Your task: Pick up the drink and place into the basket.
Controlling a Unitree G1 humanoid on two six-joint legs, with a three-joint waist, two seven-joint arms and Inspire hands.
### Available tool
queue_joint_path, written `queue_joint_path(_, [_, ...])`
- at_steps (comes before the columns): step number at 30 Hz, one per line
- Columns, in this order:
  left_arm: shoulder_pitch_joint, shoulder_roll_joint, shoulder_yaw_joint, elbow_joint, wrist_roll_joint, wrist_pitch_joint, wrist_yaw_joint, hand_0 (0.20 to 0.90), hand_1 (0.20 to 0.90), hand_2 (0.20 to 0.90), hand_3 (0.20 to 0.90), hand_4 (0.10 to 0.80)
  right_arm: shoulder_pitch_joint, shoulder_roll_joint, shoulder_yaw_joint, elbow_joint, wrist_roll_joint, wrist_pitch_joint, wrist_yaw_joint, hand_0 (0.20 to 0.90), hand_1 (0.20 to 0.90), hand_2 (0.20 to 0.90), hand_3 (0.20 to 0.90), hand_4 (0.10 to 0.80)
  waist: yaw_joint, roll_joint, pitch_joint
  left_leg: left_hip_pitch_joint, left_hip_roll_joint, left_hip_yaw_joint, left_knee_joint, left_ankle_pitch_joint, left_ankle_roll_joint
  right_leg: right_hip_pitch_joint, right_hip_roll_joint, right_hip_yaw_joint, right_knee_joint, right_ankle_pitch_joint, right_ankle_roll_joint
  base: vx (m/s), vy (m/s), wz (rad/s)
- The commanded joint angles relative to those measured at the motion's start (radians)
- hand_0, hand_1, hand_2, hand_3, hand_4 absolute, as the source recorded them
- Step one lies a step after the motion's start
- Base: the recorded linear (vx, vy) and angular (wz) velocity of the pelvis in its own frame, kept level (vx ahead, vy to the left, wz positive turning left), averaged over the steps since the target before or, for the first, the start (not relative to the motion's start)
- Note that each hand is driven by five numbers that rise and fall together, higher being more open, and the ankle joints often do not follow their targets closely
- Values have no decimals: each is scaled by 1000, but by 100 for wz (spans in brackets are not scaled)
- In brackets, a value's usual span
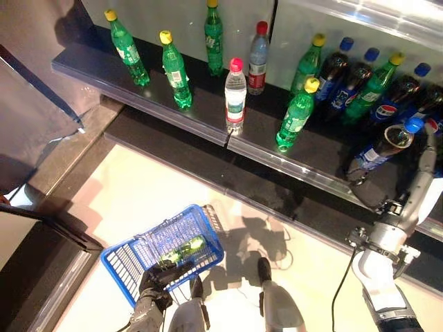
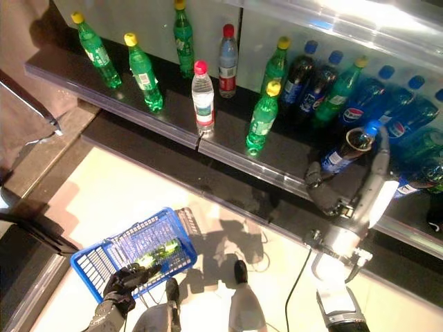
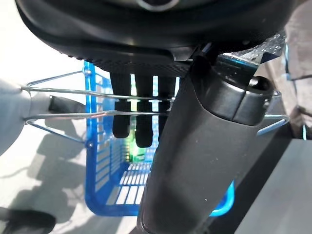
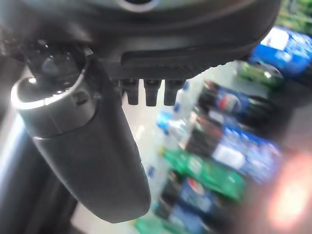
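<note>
A cola bottle (image 1: 383, 146) with a blue cap stands at the front of the dark shelf (image 1: 208, 117), right of centre. My right hand (image 2: 325, 194) hovers just in front of the bottle's base. In the right wrist view its fingers (image 4: 152, 91) are straight and its thumb (image 4: 92, 146) is apart, with nothing between them. My left hand (image 1: 156, 280) is shut on the wire handle (image 3: 97, 114) of the blue basket (image 1: 118, 266), low over the floor. A green bottle (image 1: 185, 247) lies inside the basket.
Several green soda bottles (image 1: 297, 114), two clear water bottles (image 1: 235, 97) and more cola bottles (image 1: 336, 72) stand along the shelf. A dark ledge (image 1: 263, 187) runs below the shelf. A dark cabinet edge (image 1: 41, 228) lies to the left of the pale floor.
</note>
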Motion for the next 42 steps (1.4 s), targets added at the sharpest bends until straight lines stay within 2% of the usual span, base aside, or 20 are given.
queue_joint_path(1, [169,-17,-21,-27,36,-30,-46,300,300,300,200,100,11,-4,-87,-131,24,-76,-10,900,900,900,900,800,1,-20,-110,-101,-11,42,172,-44,47,25,19,-25,63,-65,-57,127,2,0])
queue_joint_path(7, [183,-18,-41,-42,28,-29,-46,300,300,300,200,100,32,33,-51,-87,148,-73,91,900,900,900,900,800,-3,-13,-103,-104,-9,40,188,-40,45,22,14,-23,76,-64,-59,54,-3,0])
queue_joint_path(13, [146,-11,-73,-59,9,-29,-21,300,300,300,200,100,-39,69,-1,-28,265,-117,135,900,900,900,900,800,5,-8,-50,-152,-13,24,209,-28,45,-13,15,-17,93,-59,-67,-88,-29,-1])
queue_joint_path(18, [138,-5,-87,-63,7,-31,-17,300,300,300,200,100,-98,80,13,-6,311,-118,176,900,900,900,900,800,20,2,-30,-180,-16,7,222,-11,39,-20,12,-24,94,-56,-73,-18,-30,-1])
queue_joint_path(28, [116,-5,-111,-82,5,-28,-20,300,300,300,200,100,-189,84,-10,34,358,-133,150,900,900,900,900,800,32,23,-7,-233,-14,-16,254,25,25,-44,15,-31,109,-60,-87,-10,-20,1])
queue_joint_path(42, [30,2,-172,-86,-66,-61,-24,300,300,300,200,100,-415,31,-28,70,321,-106,51,900,900,900,900,800,24,74,85,-304,-19,-26,230,68,10,-126,17,-16,107,-40,-97,-75,-3,-2])
